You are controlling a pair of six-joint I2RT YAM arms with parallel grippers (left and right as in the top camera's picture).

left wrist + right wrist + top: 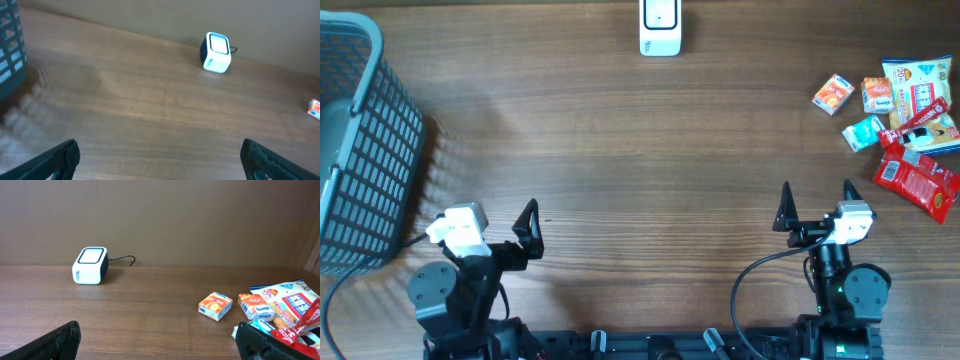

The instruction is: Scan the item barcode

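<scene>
Nothing sharp enough to spell out. Lower right of the right wrist view: blue and red block lettering on the large white snack bag (287,300), too blurred to read. Just left of it, pale script on the small orange box (216,305) and print on the orange packet (256,306), equally unreadable. Left of the frame at mid-height: a faint grey mark low on the white scanner (90,266), too small to make out. Overhead, right edge: only pale smudges on the red packet (918,182).
</scene>
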